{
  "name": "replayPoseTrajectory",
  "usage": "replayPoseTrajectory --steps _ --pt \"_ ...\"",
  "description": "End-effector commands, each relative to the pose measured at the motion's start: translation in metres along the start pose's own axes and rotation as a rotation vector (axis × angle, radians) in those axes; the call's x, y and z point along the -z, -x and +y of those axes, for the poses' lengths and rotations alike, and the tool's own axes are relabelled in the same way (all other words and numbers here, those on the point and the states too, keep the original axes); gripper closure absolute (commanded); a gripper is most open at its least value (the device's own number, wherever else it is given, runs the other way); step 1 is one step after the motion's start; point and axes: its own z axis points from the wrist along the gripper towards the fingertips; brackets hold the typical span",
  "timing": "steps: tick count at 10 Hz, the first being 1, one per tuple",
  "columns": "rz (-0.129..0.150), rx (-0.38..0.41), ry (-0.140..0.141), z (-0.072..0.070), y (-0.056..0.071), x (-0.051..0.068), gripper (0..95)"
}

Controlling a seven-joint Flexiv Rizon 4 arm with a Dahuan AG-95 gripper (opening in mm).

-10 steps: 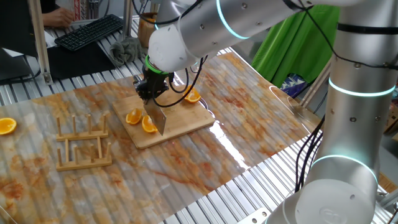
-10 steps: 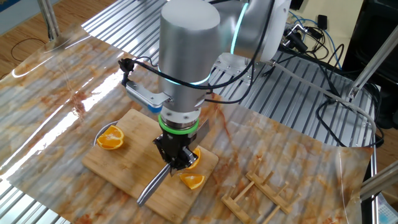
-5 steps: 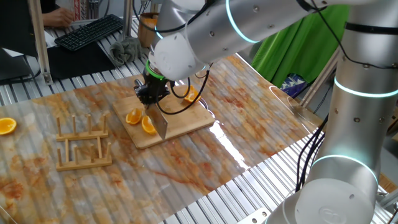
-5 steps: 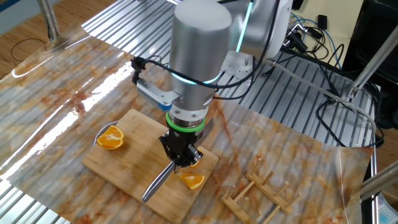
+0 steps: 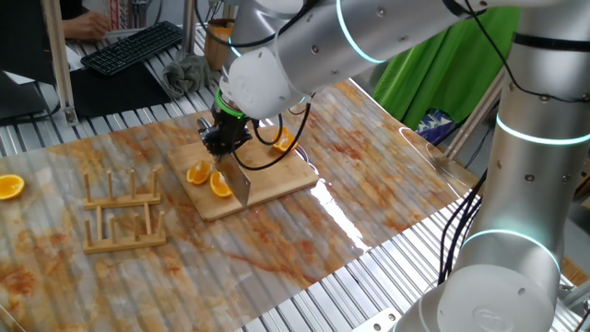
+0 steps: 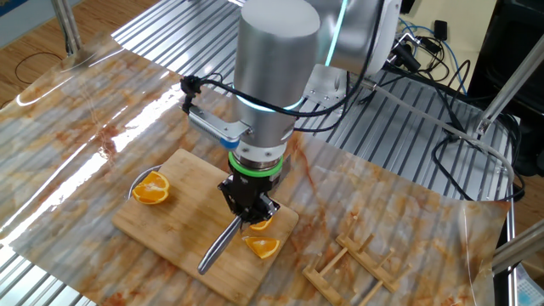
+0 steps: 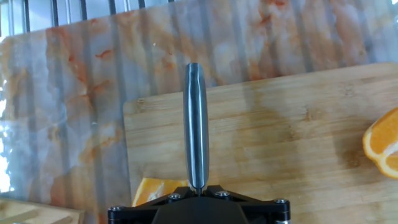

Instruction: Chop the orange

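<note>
The orange lies as two thin wedges (image 5: 196,172) (image 5: 220,186) on the wooden board (image 5: 277,180). My gripper (image 5: 224,138) is shut on a steel knife (image 5: 240,183) and holds it blade down just right of the wedges, with the tip above the board. In the other fixed view the gripper (image 6: 249,208) stands over one wedge (image 6: 262,247), and the knife (image 6: 218,244) slants toward the board's near edge. In the hand view the knife (image 7: 196,124) points away over the board (image 7: 280,143), with a wedge (image 7: 157,189) just left of the gripper (image 7: 198,188).
A rounder orange half (image 5: 285,141) sits at the board's far corner and shows in the other fixed view (image 6: 151,189). Another orange half (image 5: 11,186) lies at the table's far left. A wooden rack (image 5: 124,214) stands left of the board. A keyboard (image 5: 134,46) lies beyond the table.
My gripper and the knife have shifted slightly sideways along the board past the wedges, mostly in the first half second. The wedges have not moved.
</note>
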Motion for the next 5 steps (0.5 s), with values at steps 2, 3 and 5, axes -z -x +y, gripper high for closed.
replayPoseTrajectory --steps 2,3,5 --pt "0.004 -0.005 0.004 0.001 -0.008 0.000 95.0" --pt "0.004 -0.006 0.004 0.003 -0.013 -0.001 95.0" --pt "0.004 -0.003 0.002 0.003 -0.018 -0.003 95.0"
